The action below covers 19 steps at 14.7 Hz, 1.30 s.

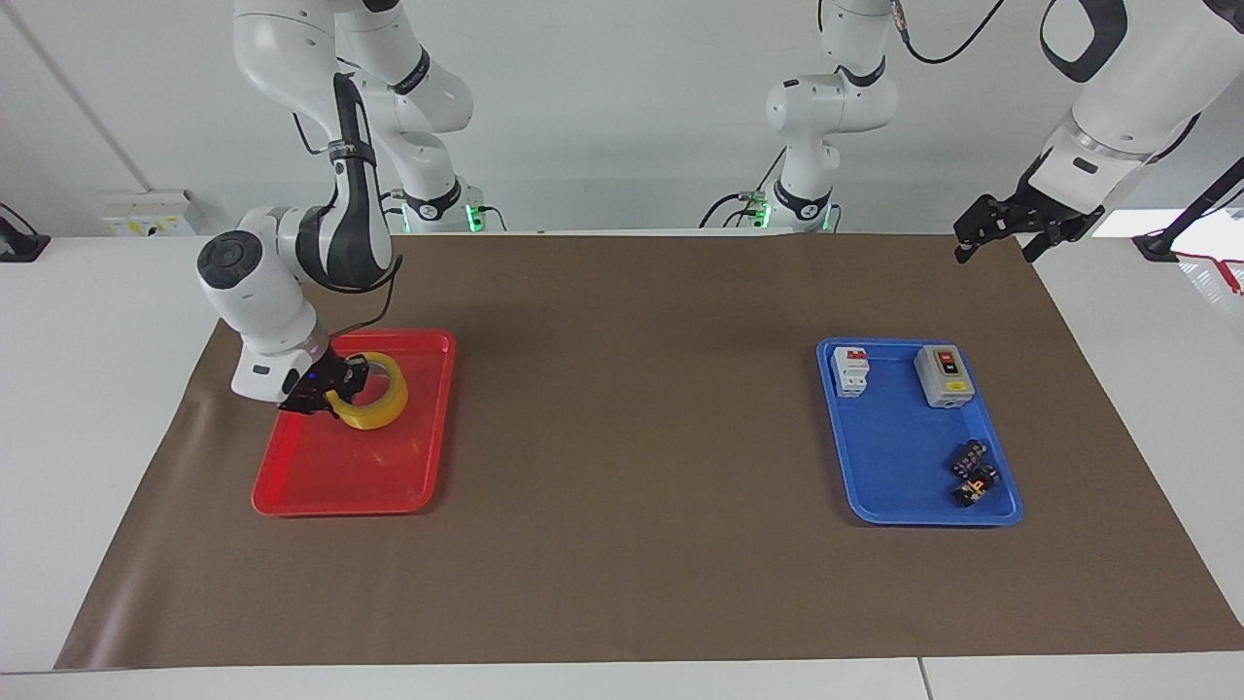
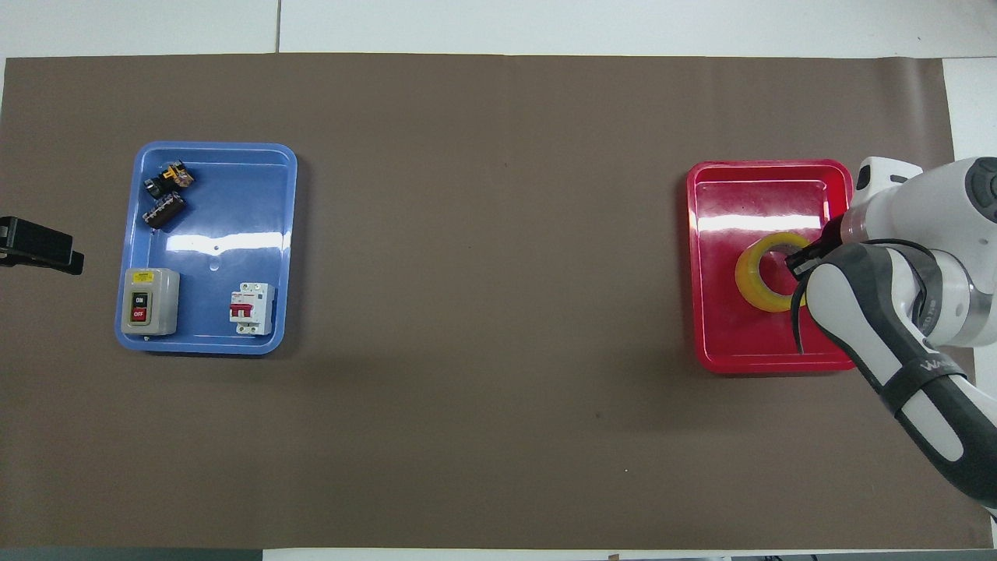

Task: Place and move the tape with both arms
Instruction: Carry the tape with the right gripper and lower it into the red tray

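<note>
The yellow tape (image 1: 377,408) is a thick ring with a pale core. My right gripper (image 1: 333,389) is shut on its rim and holds it tilted, low inside the red tray (image 1: 340,506), near the tray's middle. I cannot tell whether the tape touches the tray floor. In the overhead view the tape (image 2: 757,282) shows in the red tray (image 2: 779,363) with the right gripper (image 2: 802,261) at its rim. My left gripper (image 1: 996,238) is open and empty, up in the air over the middle of the mat's side edge at the left arm's end, and waits; it also shows in the overhead view (image 2: 39,248).
A blue tray (image 1: 894,457) toward the left arm's end holds a grey on/off switch box (image 1: 944,375), a white circuit breaker (image 1: 851,370) and small black parts (image 1: 974,472). A brown mat (image 1: 632,437) covers the table. My two white arms with green-lit bases stand at the robots' edge.
</note>
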### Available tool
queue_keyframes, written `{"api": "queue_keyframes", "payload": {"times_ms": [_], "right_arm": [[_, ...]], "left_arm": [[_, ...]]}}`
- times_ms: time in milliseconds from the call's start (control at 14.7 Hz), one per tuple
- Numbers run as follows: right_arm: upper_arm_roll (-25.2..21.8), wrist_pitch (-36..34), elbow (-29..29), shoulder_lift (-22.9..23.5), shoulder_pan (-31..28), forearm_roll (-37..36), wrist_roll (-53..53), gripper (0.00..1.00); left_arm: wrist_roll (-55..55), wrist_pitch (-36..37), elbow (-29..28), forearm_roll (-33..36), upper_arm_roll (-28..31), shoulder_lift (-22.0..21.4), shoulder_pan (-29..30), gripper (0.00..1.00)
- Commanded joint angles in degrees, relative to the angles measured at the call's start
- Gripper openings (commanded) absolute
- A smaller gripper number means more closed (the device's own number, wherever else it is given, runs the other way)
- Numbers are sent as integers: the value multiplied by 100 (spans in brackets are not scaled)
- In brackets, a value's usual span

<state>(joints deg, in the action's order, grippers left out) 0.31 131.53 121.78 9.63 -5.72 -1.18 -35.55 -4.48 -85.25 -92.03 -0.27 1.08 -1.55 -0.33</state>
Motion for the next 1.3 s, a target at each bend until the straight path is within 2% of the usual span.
{"api": "queue_keyframes", "payload": {"times_ms": [0,136,477,545,614,955,1227], "right_arm": [[92,259,460,-339,-113,-40,-145,0],[92,548,601,-340,-113,-49,-154,0],[92,707,601,-199,-183,-66,-119,0],[92,707,610,-190,-184,-75,-84,53],[92,699,601,-199,-201,-75,-84,100],[92,576,215,-225,-105,-75,362,100],[83,541,-66,-321,272,-136,2398,100]], "left_arm": [[-18,-53,-201,79,-3,-170,-20,100],[-18,-53,-201,79,-3,-170,-20,100],[-18,-61,-201,79,-3,-171,-20,100],[-18,-62,-201,79,-3,-170,-20,100],[-18,-53,-201,79,-3,-170,-20,100],[-18,-61,-201,79,-3,-170,-20,100],[-18,-53,-201,79,-3,-179,-20,100]]}}
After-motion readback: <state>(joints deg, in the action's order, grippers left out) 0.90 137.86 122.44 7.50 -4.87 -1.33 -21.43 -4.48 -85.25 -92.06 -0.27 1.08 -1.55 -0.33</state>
